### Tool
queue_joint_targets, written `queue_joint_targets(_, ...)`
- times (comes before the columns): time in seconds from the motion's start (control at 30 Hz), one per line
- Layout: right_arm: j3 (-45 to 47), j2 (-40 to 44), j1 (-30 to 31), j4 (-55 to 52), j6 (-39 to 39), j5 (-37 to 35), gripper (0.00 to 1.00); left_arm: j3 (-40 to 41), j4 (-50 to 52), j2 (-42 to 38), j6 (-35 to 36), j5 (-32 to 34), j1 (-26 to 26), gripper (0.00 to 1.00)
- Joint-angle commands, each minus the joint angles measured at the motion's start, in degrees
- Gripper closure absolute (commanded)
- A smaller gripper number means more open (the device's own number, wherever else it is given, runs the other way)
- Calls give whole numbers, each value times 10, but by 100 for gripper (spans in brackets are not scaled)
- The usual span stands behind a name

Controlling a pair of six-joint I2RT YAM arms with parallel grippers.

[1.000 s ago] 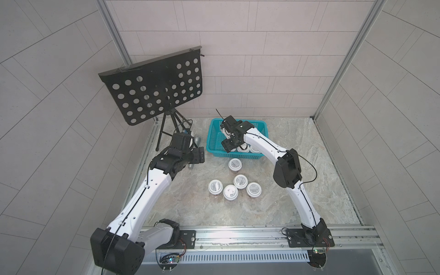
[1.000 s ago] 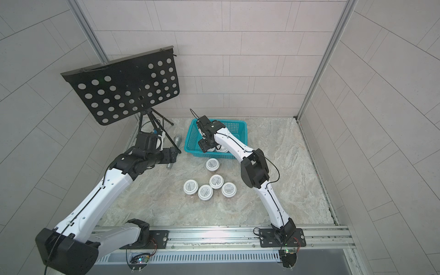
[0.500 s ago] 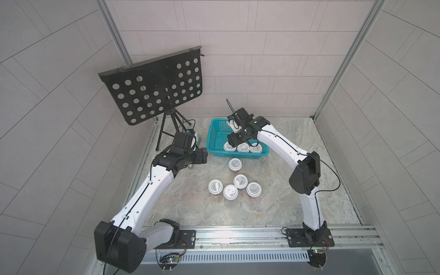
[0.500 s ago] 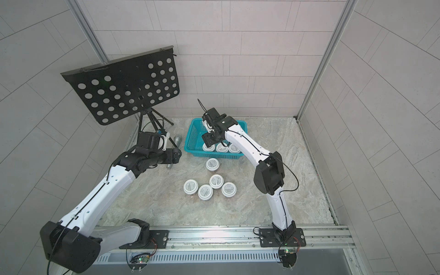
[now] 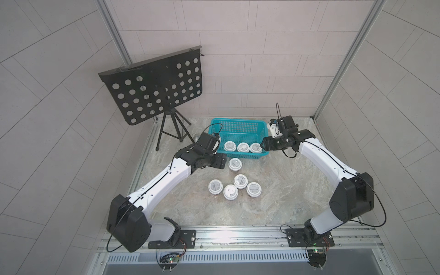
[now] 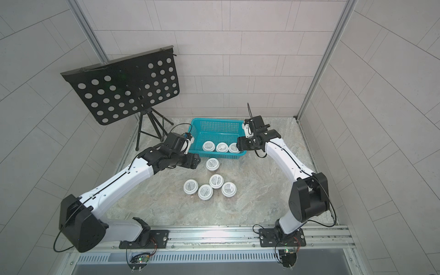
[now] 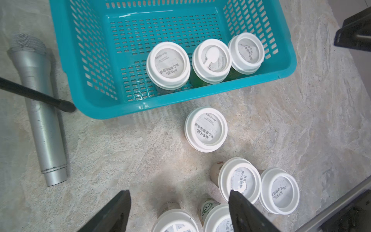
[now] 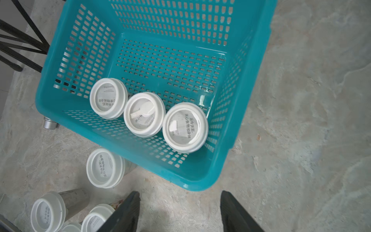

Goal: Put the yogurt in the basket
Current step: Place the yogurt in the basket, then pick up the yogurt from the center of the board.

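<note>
Yogurt cups (image 5: 243, 147) upright, lids up; three abreast inside basket (image 5: 238, 129)

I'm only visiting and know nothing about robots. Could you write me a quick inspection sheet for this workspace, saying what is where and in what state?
Surface: marbled tabletop; no spills seen.
Job's things: teal basket upright at the back. Three yogurt cups stand in a row inside, along its near wall. Five more are on the tabletop: a lone cup just outside the basket and four clustered cups nearer the front.
Clutter: silver microphone lying beside the basket; black music stand in the back corner.
Grippers: left gripper open, empty, near the lone cup; right gripper open, empty, at the basket's end.
Cables: black cables loop off both arms; no snag seen.
Surroundings: tiled walls; metal rail in front.
</note>
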State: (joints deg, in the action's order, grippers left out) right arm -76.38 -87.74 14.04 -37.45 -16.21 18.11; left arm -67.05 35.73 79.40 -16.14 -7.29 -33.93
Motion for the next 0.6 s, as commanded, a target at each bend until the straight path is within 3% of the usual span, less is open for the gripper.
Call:
queue_joint_targets(0.0, 42, 49, -24, 31, -13, 31, 32, -30, -5, 38, -4, 34, -29, 18)
queue_joint_targets(0.23, 118, 107, -75, 53, -28, 69, 32, -77, -8, 117, -1, 42, -59, 19)
queue_joint_targets(0.57, 165, 132, -86, 77, -38, 82, 32, -105, -22, 185, 1, 54, -68, 18)
